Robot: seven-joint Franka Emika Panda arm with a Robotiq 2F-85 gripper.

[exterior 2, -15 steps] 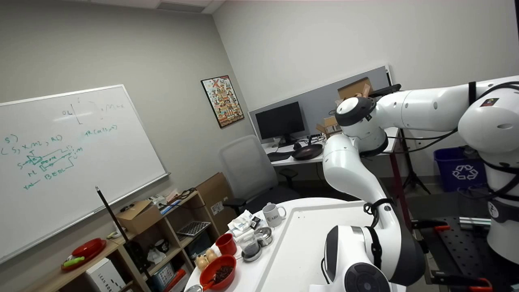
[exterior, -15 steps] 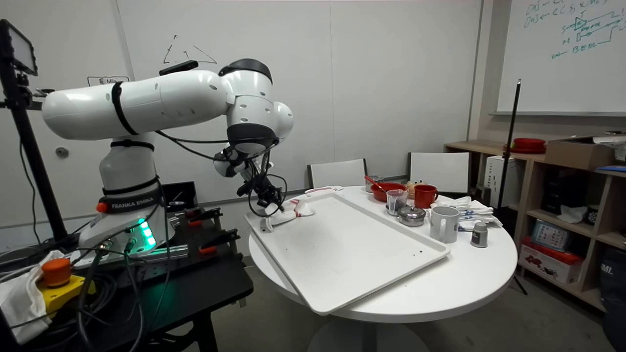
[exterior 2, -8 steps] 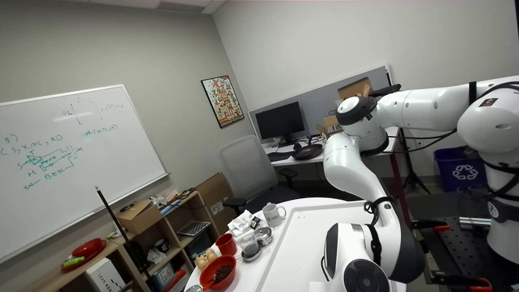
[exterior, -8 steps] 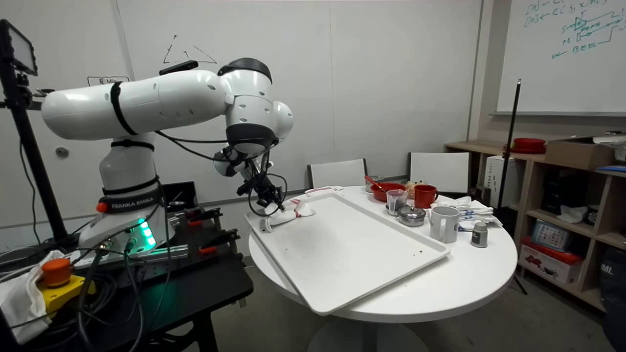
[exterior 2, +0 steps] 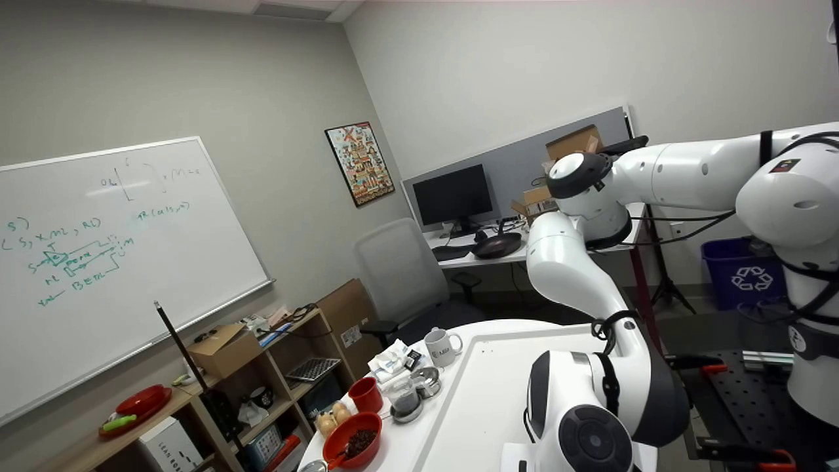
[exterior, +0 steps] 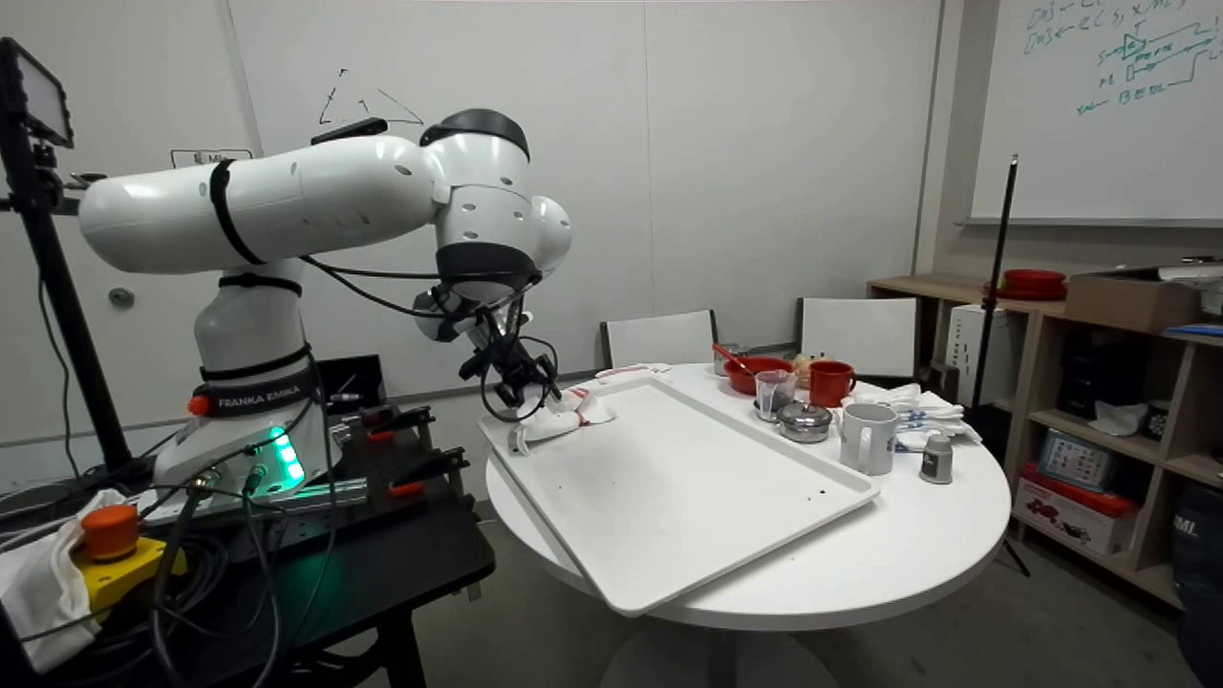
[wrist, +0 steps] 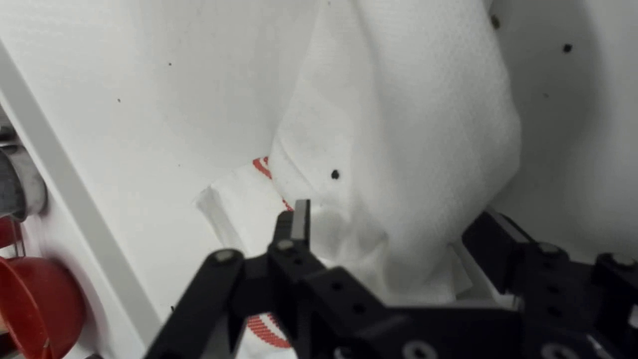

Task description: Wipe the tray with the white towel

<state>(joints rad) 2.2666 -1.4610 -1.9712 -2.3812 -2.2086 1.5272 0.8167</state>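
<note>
The white towel (exterior: 559, 420), with red stripes, lies crumpled in the tray's corner nearest the robot base in an exterior view. In the wrist view the white towel (wrist: 408, 109) fills the middle, and a dark crumb (wrist: 335, 174) rests on it. My gripper (wrist: 391, 217) stands open just over the cloth, jaws wide apart, with loose folds lying between and below the fingers. The large white tray (exterior: 669, 497) sits on the round table, with a few dark specks (wrist: 567, 48) on its surface. In an exterior view the arm (exterior 2: 583, 400) hides gripper and towel.
Along one long side of the tray stand a red bowl (exterior: 760, 373), a clear cup (exterior: 774, 392), a metal tin (exterior: 804, 422), a red mug (exterior: 831, 384), a grey mug (exterior: 868, 440) and folded cloths (exterior: 912, 416). The tray's near corner overhangs the table edge.
The jaws have opened and let go of the towel. My gripper has risen slightly and shifted a little back toward the robot base; the towel stays where it was.
</note>
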